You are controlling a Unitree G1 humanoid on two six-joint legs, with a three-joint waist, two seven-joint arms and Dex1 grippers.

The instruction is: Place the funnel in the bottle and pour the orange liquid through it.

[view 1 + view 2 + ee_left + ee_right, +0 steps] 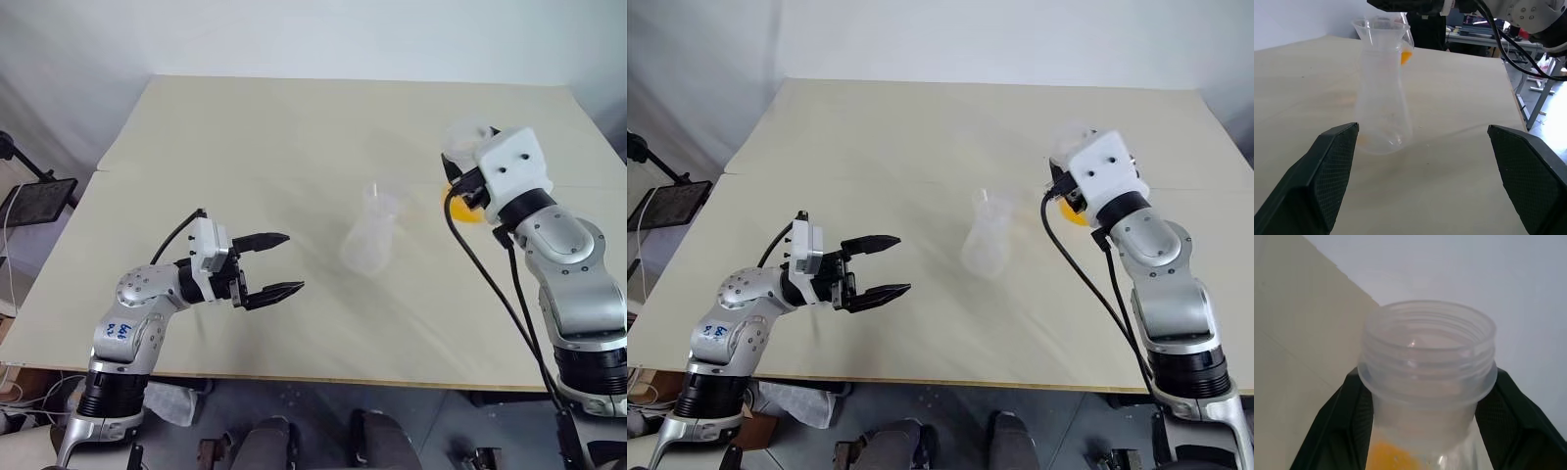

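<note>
**Flask of orange liquid held up beside the bottle**

While the bottle (373, 240) stands upright near the middle of the table (294, 137), the right gripper (1422, 396) is clenched around the neck of a second clear flask (1427, 357), its two black fingers (1347, 421) pressed against either side just under the threaded rim. Orange liquid (1386, 453) shows through the glass below the grip; from the head views it appears as a bright patch (460, 206) right beside the white wrist housing, off to the right of the bottle and apart from it.

A funnel (1380, 30) sits in the bottle's neck, its flared rim (barely distinguishable from the glass) topping the narrow mouth. The bottle itself looks empty.

On the other side, the left gripper (276, 264) hangs level above the table with its jaws spread wide and nothing between them. It points toward the bottle, which lies ahead of its fingertips with a clear stretch of bare table between. In the left wrist view the bottle stands between the two fingers (1327, 166), farther along, with the held flask's orange just behind its rim.
</note>
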